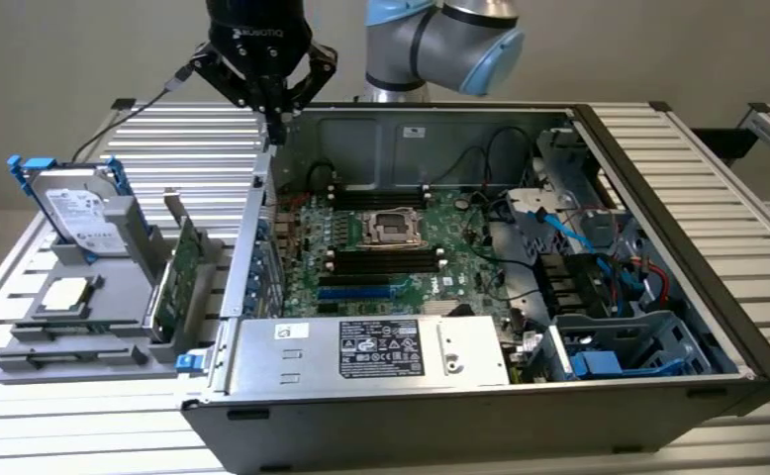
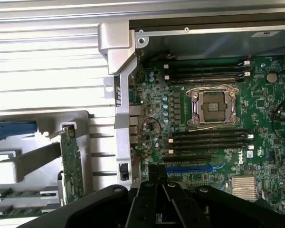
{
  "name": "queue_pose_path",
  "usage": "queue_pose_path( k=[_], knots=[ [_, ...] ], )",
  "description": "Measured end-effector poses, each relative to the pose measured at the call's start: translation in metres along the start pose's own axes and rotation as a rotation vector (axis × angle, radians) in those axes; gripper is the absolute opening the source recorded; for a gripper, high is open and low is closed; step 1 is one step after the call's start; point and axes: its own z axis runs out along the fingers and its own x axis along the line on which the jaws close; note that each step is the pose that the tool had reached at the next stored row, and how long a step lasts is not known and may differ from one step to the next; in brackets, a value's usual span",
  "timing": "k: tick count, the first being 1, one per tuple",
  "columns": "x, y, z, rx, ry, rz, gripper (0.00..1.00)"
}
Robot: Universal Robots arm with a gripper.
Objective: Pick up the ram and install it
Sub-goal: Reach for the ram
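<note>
My pincer (image 1: 273, 121): shut tight, holding nothing, above a wall of the open computer case (image 1: 255, 237) | ram (image 2: 23, 194): apparently lying in the grey tray (image 1: 95, 346) beside the case, not picked up | memory slots (image 2: 209, 140): look unfilled | progress: none yet.

In the case (image 1: 399, 134) the motherboard (image 1: 385, 262) lies behind the power supply (image 1: 372, 351). On the exterior view's left, the gripper (image 1: 275, 121) is over the case's far corner and a tray (image 1: 55, 348) beside it holds a drive (image 1: 81, 213) and a card (image 1: 174, 277)
</note>
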Motion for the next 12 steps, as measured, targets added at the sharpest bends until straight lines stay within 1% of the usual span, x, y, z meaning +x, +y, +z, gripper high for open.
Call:
queue_pose_path(
  k=[12],
  knots=[
    [0.054, -0.0053, 0.0079, 0.0000, 0.0001, 0.000, 0.11]
  ],
)
